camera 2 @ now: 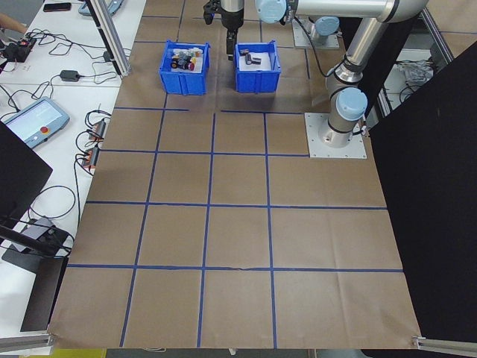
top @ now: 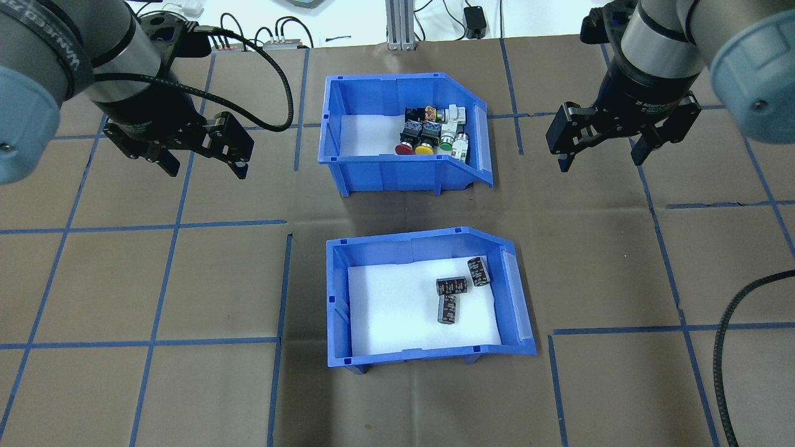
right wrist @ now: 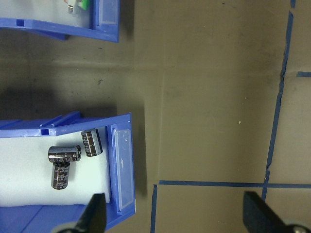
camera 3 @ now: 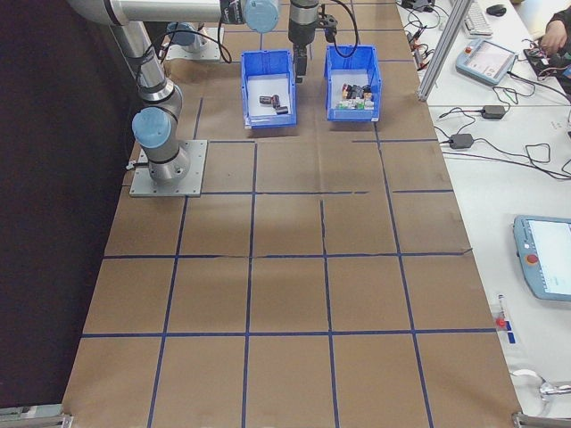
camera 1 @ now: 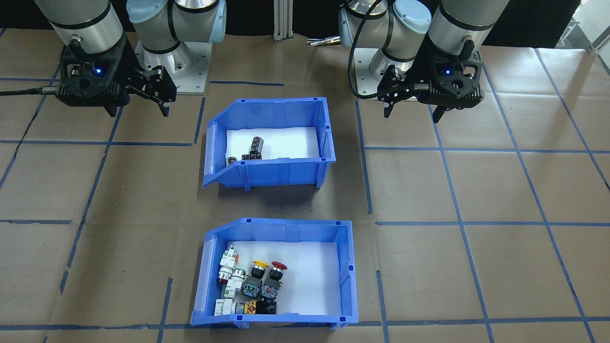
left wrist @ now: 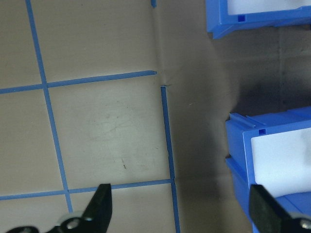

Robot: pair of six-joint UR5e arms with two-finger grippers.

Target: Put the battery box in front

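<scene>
The battery box (top: 397, 249) is a blue bin with a white liner and three black cylinders (top: 451, 285). It sits mid-table on the side nearer the robot, also seen as the battery box (camera 1: 267, 172) from the front and the battery box (right wrist: 63, 125) under the right wrist. My left gripper (top: 205, 169) hangs open above bare paper, left of both bins, with nothing between its fingers. Open too, my right gripper (top: 600, 162) hovers to the right of the bins and holds nothing. In the front view the left gripper (camera 1: 412, 116) and right gripper (camera 1: 138, 113) flank the box.
A second blue bin (top: 397, 175) with red- and yellow-capped switches stands just beyond the battery box, a narrow gap between them. Blue tape lines grid the brown paper. A black cable (top: 726, 347) loops in at the near right. Both arm bases (camera 1: 186, 71) stand behind the bins.
</scene>
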